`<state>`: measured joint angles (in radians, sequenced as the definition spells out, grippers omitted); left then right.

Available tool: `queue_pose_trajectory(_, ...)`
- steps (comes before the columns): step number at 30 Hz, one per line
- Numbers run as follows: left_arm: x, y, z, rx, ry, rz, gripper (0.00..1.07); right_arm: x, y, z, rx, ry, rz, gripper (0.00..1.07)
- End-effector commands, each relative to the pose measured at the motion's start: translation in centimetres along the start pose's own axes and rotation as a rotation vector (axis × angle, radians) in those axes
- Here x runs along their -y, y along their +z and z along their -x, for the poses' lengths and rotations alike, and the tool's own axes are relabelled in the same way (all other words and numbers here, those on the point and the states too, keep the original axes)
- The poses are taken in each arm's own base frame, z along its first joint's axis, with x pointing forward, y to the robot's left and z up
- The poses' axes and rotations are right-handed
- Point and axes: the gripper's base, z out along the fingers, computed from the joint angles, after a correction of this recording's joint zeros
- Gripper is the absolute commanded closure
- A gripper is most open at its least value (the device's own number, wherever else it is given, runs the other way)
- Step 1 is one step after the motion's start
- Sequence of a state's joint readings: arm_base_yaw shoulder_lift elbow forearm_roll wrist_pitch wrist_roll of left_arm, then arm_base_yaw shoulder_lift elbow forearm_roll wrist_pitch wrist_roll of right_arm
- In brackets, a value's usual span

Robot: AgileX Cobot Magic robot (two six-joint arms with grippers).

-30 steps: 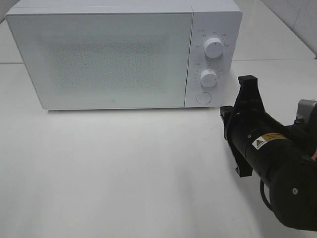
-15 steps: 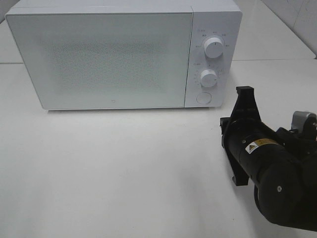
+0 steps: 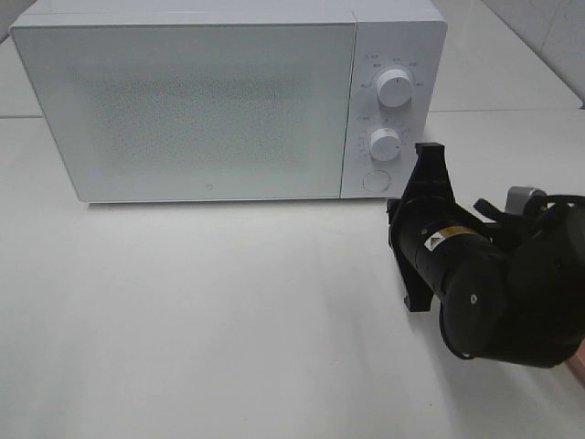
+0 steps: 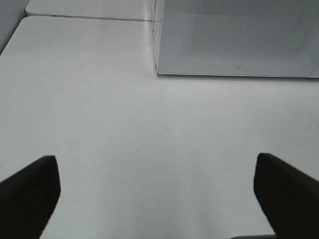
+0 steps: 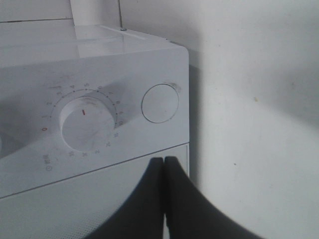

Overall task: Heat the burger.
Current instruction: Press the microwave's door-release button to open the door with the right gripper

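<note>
Right gripper [image 5: 163, 160], pinched together, empty, is edging from the worktop's [image 3: 228, 320] right edge toward the microwave's [image 3: 183, 110] round button [image 5: 160, 103]; we are seeing left gripper [image 4: 155, 167] splayed, empty.

The high camera looks down from the front on the microwave [image 3: 183, 110] and tabletop [image 3: 228, 320]. My left wrist camera looks from high over the tabletop toward the door [image 4: 234, 40]; my right sits very near the dial [image 5: 84, 122] and round button [image 5: 160, 103] (its view rolled sideways). All three share the microwave.
</note>
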<state>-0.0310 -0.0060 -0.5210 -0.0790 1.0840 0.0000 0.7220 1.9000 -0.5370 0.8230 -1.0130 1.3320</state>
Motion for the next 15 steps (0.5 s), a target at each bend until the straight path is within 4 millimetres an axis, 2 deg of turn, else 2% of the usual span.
queue_pose_trajectory(1, 0.0, -0.1, 0.0, 0.026, -0.002, 0.000, 0.09, -0.5, 1.4, -0.1, -0.019, -0.004, -0.007, 1.07)
queue_pose_trajectory(15, 0.0, -0.1, 0.0, 0.026, -0.002, 0.000, 0.09, -0.6, 4.8, -0.1, 0.009, 0.013, -0.006, 1.07)
